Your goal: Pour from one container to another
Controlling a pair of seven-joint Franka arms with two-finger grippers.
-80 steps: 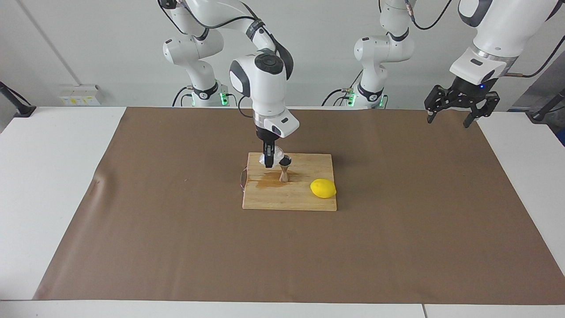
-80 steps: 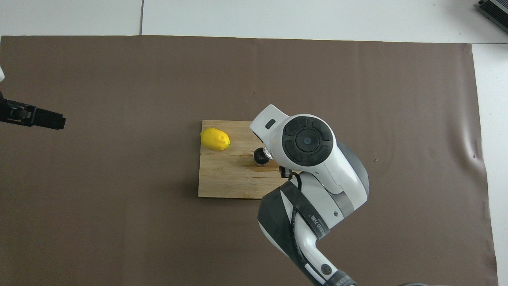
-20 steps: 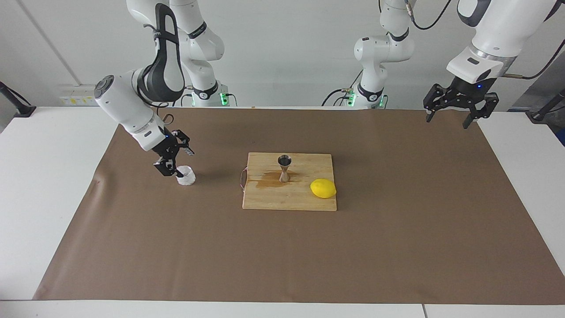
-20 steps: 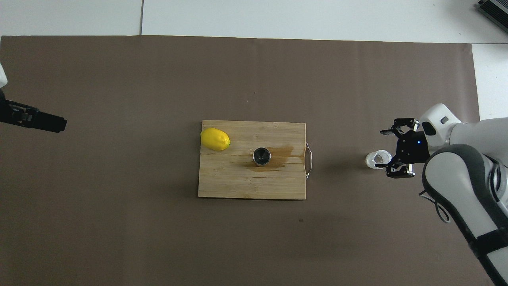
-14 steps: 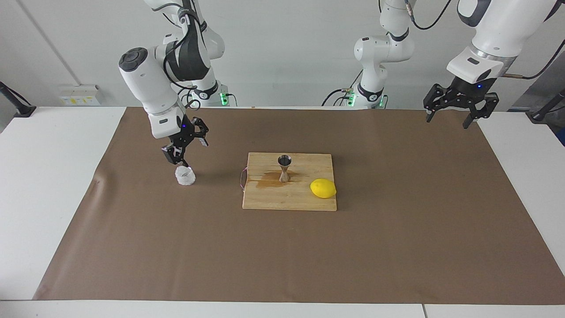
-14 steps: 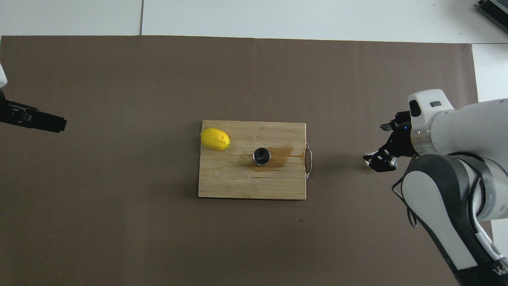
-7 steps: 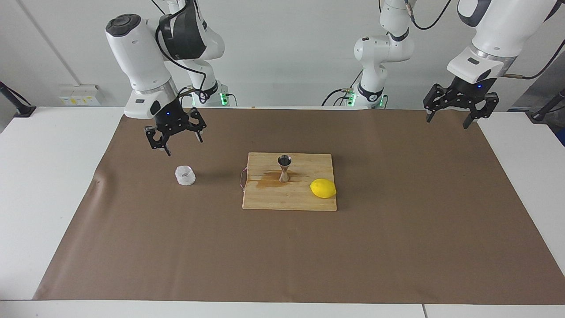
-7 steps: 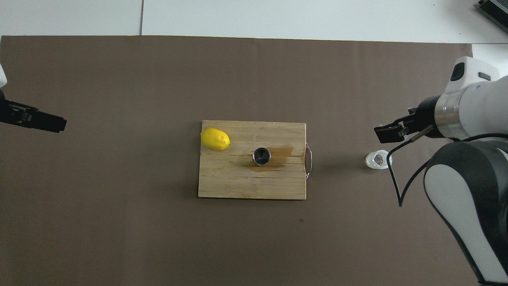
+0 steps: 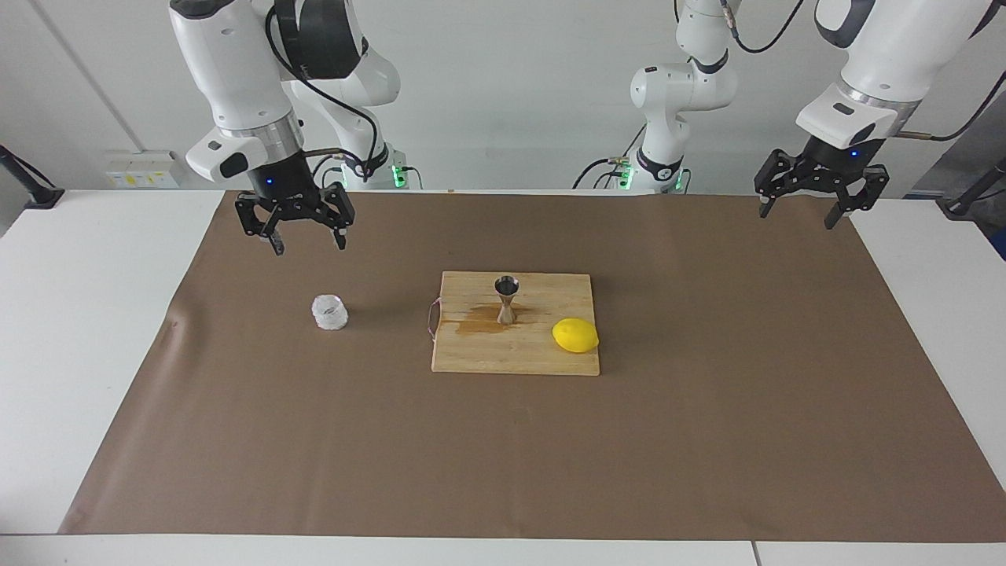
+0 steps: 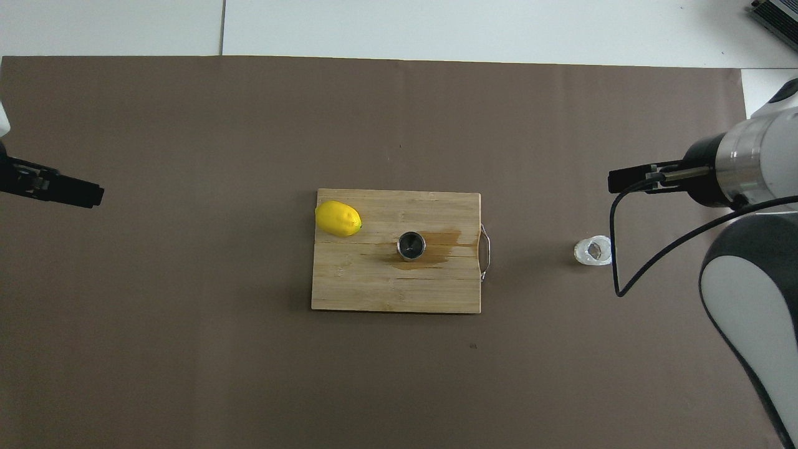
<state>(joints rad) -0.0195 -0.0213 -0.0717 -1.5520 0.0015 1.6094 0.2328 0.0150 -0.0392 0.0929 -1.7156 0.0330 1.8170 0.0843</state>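
Note:
The translucent whitish cup [image 9: 330,312] stands upright on the brown mat, toward the right arm's end of the table, with nothing touching it. The steel jigger [image 9: 507,299] stands on the wooden cutting board [image 9: 542,355], at the edge of a wet brown stain [image 9: 479,323]. From above, the cup [image 10: 593,251] and the jigger's round mouth [image 10: 411,245] both show. My right gripper [image 9: 309,247] hangs open and empty, raised over the mat, well clear of the cup. My left gripper [image 9: 795,218] waits open and empty over the mat's edge at the left arm's end.
A yellow lemon [image 9: 575,336] lies on the board beside the jigger, toward the left arm's end. The board has a wire handle [image 10: 485,252] on the end that faces the cup. The brown mat [image 9: 503,464] covers most of the white table.
My right gripper has lifted off the cup, swung upright and drawn back above the mat. The cup stays where it was set. The left arm has not moved.

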